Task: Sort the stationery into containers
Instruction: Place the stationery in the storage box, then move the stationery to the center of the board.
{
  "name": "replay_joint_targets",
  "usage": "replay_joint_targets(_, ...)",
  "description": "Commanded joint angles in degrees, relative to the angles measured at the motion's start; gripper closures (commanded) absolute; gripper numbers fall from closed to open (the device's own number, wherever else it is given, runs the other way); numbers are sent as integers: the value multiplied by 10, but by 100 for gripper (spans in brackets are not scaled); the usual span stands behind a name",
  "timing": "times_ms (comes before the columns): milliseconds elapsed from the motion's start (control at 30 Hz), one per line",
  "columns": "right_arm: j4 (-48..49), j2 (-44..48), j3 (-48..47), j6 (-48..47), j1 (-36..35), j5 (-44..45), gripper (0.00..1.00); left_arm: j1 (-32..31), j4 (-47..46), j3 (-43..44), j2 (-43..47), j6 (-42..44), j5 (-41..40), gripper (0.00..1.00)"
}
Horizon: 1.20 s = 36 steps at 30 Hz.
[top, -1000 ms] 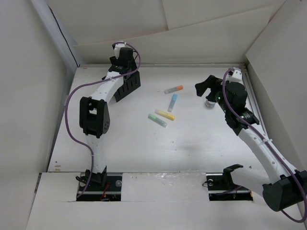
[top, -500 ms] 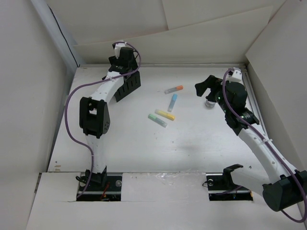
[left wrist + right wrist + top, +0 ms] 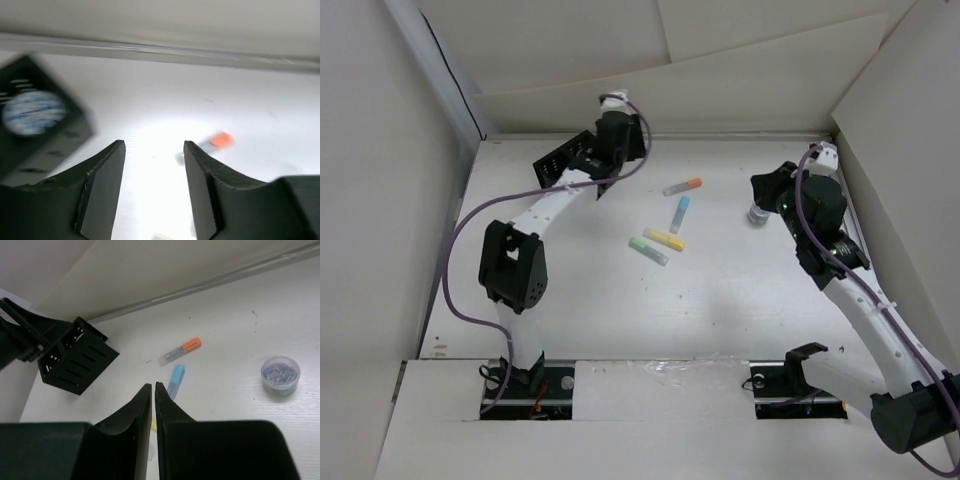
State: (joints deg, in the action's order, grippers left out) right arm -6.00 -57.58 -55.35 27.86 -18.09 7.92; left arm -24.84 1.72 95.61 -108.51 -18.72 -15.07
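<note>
Since the earlier top view, the left gripper [image 3: 603, 172] has swung to the right along the far wall. The black organiser [image 3: 560, 158] lies at the gripper's left side. The right gripper [image 3: 770, 188] has drawn its fingers together. The small round tub [image 3: 757, 213] stands just under it. Between the two grippers lie the grey marker with the orange tip [image 3: 682, 186], the light blue marker [image 3: 679, 213], the yellow marker [image 3: 664, 239] and the pale green marker [image 3: 648, 250].

On the left wrist camera, the left gripper [image 3: 154, 150] is released, with nothing between its fingers. The organiser [image 3: 67, 107] is to their left, blurred, and a round pale-bluish thing [image 3: 32, 112] shows in it. The orange tip [image 3: 220, 140] lies ahead to the right.

On the right wrist camera, the right gripper [image 3: 152, 387] is clenched to a thin slit and grasps nothing. Ahead lie the orange-tipped marker [image 3: 180, 351] and the blue one [image 3: 175, 380]. The tub [image 3: 280, 375], filled with coloured clips, stands to the right, and the slotted organiser [image 3: 80, 362] to the left.
</note>
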Motion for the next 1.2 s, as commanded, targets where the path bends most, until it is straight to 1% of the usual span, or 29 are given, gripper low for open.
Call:
replay_joint_targets(0, 9, 24, -21, 2, -5, 46, 87, -98, -77, -17, 23, 28, 87, 53)
replay_joint_targets(33, 1, 24, -40, 2, -5, 46, 82, -114, -93, -17, 17, 34, 97, 48)
replay_joint_targets(67, -15, 24, -49, 7, -5, 52, 62, -131, -100, -17, 10, 34, 111, 45)
replay_joint_targets(100, -22, 29, -58, 7, -5, 52, 49, -148, -100, -17, -7, 40, 134, 42)
replay_joint_targets(133, -22, 29, -65, 7, -5, 52, 38, -180, -100, -17, -20, 40, 140, 40)
replay_joint_targets(167, -29, 34, -77, 13, -5, 52, 19, -195, -105, 8, -32, 52, 150, 33)
replay_joint_targets(233, -29, 34, -90, 13, -5, 44, 7, -236, -99, 37, -74, 59, 151, 28)
replay_joint_targets(267, -37, 34, -103, 13, -5, 44, 1, -245, -99, 65, -88, 67, 151, 23)
replay_joint_targets(333, -42, 34, -109, 13, -5, 39, 1, -262, -91, 99, -135, 73, 169, 20)
replay_joint_targets(433, -57, 34, -125, 13, -5, 39, 1, -280, -71, 163, -180, 73, 169, 19)
replay_joint_targets(500, -63, 29, -130, 13, -5, 60, 1, -294, -59, 206, -221, 73, 164, 17)
replay_joint_targets(567, -69, 29, -135, 13, -5, 70, 1, -299, -53, 236, -262, 73, 155, 14)
replay_joint_targets(600, -76, 29, -136, 8, -5, 70, 1, -299, -53, 252, -278, 73, 155, 14)
replay_joint_targets(633, -76, 29, -149, 8, -5, 70, 1, -299, -38, 291, -294, 68, 155, 14)
replay_joint_targets(733, -90, 29, -167, 3, -5, 55, 1, -299, -27, 358, -350, 62, 150, 13)
replay_joint_targets(900, -90, 34, -167, -3, -5, 50, 1, -304, -22, 396, -398, 62, 136, 12)
replay_joint_targets(1067, -90, 34, -167, -3, -5, 33, 1, -310, -34, 397, -425, 74, 100, 12)
replay_joint_targets(1167, -76, 34, -162, -8, -5, 19, 1, -310, -54, 402, -437, 74, 100, 12)
